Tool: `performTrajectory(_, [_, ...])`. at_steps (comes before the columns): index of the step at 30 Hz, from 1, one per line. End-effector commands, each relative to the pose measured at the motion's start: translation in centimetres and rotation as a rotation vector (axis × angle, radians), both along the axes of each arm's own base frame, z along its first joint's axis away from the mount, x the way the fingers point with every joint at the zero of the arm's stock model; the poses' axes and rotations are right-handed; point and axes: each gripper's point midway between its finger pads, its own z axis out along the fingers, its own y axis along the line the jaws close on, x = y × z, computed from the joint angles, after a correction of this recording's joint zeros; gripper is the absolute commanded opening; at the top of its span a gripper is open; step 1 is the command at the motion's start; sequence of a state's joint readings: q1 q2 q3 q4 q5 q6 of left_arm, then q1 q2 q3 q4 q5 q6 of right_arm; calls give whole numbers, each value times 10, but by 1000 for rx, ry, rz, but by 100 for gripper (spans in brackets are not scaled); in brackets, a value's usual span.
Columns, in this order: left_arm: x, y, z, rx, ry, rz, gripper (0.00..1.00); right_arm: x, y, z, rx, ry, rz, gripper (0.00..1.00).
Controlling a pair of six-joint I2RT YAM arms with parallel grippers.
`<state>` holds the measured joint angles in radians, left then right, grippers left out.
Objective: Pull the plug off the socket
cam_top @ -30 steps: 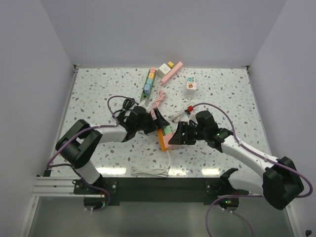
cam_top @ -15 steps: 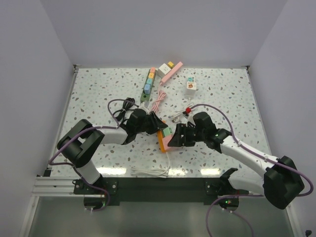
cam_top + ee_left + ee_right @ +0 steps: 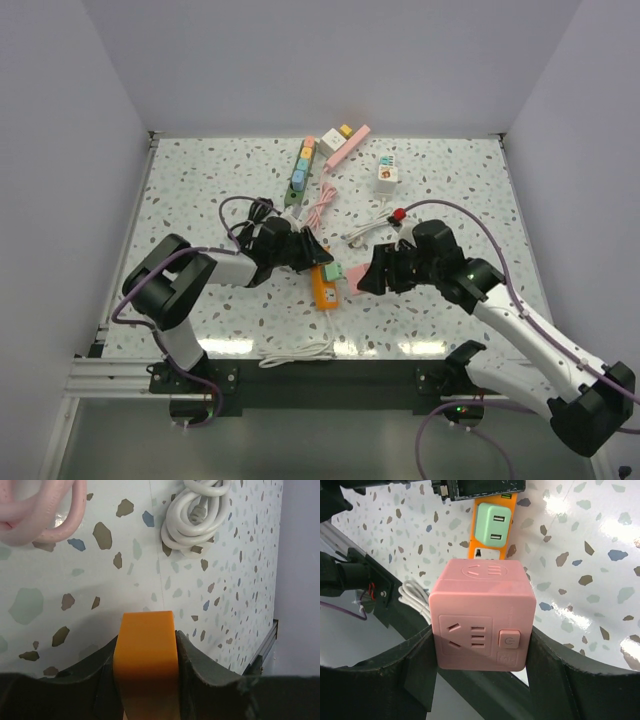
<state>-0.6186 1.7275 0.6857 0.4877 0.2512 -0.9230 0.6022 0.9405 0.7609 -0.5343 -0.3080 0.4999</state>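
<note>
The socket is an orange power strip [image 3: 325, 287] lying near the table's front middle. My left gripper [image 3: 313, 256] is shut on its far end, and the left wrist view shows the orange body [image 3: 145, 655] pinched between both fingers. A green adapter [image 3: 493, 524] still sits in the orange strip [image 3: 496, 501]. The plug is a pink cube [image 3: 482, 615] with a power button. My right gripper [image 3: 366, 277] is shut on the pink cube [image 3: 357, 279] and holds it just right of the strip, apart from it.
At the back lie a green strip with coloured adapters [image 3: 300, 170], a pink strip [image 3: 346, 147] and a white cube adapter [image 3: 386, 172]. A pink cable [image 3: 321, 200], a black cable [image 3: 250, 215] and white cables [image 3: 300, 350] [image 3: 192, 515] lie around the strip.
My left gripper has shut on the orange strip. The right gripper has drawn the pink cube to the right, off the strip, and the strip has turned slightly.
</note>
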Motion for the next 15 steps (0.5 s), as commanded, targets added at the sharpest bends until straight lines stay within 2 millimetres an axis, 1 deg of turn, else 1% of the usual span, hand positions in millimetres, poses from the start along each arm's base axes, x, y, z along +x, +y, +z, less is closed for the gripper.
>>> performTrajectory(1, [-17,21,-43,178,14,-114,0,-4,-6,5,-60,5,44,0])
performTrajectory(3, [-16,19,-40,160,1,-116,0,-6,-12,4,-96,13,43,0])
performTrajectory(4, [-18,19,-38,149,0,-119,0,-4,-15,6,-105,-1,30,0])
performTrajectory(7, [-18,11,-26,97,-21,-147,0,13,-33,9,-180,-47,-96,0])
performTrajectory(8, [-20,7,-23,79,-24,-162,0,24,-54,8,-274,-63,-206,0])
performTrajectory(9, [-20,4,-17,51,-41,-175,0,29,-67,6,-339,-67,-267,0])
performTrajectory(10, [-22,0,-11,28,-54,-193,0,33,-83,3,-413,-61,-340,0])
performTrajectory(11, [-29,-4,-6,-6,-53,-231,0,38,-99,-8,-514,-27,-409,0])
performTrajectory(12, [-31,-7,-1,-28,-68,-254,0,39,-121,-10,-629,-18,-476,0])
performTrajectory(13, [-34,-8,0,-38,-67,-270,0,39,-132,-16,-686,21,-511,0])
performTrajectory(14, [-41,-10,3,-59,-64,-308,0,36,-137,-26,-742,85,-517,0])
performTrajectory(15, [-43,-11,5,-70,-68,-321,0,36,-147,-29,-793,99,-552,0])
